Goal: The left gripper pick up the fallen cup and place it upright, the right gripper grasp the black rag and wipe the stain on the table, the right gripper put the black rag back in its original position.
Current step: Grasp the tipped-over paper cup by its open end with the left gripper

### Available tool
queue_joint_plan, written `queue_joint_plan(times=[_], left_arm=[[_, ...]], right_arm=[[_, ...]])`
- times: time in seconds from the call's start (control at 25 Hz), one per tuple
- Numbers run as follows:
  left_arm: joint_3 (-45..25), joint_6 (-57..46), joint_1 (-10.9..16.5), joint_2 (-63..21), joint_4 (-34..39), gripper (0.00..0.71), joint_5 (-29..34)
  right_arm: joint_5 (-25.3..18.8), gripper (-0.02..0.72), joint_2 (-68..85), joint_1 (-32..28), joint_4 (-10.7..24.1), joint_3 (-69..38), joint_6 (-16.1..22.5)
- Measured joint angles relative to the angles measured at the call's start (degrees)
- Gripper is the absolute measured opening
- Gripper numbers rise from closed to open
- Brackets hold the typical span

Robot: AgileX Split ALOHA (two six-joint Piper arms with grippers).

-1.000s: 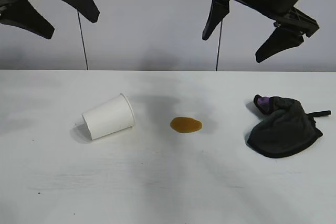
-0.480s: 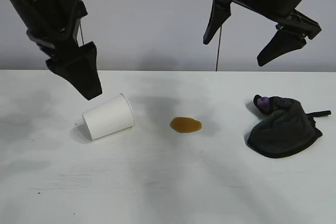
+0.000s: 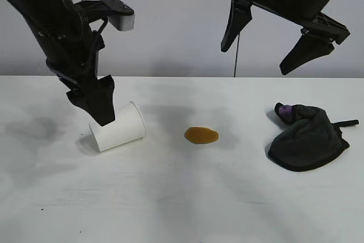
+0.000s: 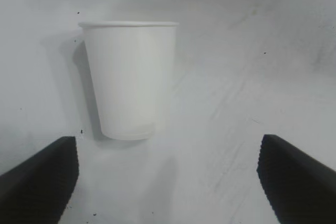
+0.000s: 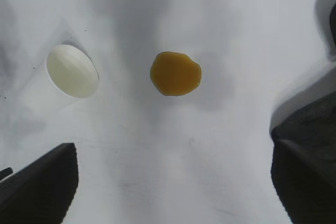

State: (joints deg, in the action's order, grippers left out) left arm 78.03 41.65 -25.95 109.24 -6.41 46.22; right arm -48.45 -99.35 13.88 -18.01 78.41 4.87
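White table point(image 3: 182, 209): paper cup point(image 3: 118, 127) lies tipped beside the amber stain point(image 3: 201, 135).
Left gripper point(image 3: 96, 103) hovers over it, fingers spread wide and empty, to straddle it.

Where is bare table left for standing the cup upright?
Bare table runs along the whole near edge, and between cup and stain. It is crowded at the cup, where the open left pincer hangs, and around the black rag.
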Motion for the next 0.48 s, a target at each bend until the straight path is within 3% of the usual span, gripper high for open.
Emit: queue_joint_plan(times=[0.48], left_arm=[[5.65, -0.61, 0.00, 8.53, 0.13, 0.663, 0.43]], right_arm=[[0.37, 0.694, 0.00, 0.00, -0.05, 0.00, 0.00]])
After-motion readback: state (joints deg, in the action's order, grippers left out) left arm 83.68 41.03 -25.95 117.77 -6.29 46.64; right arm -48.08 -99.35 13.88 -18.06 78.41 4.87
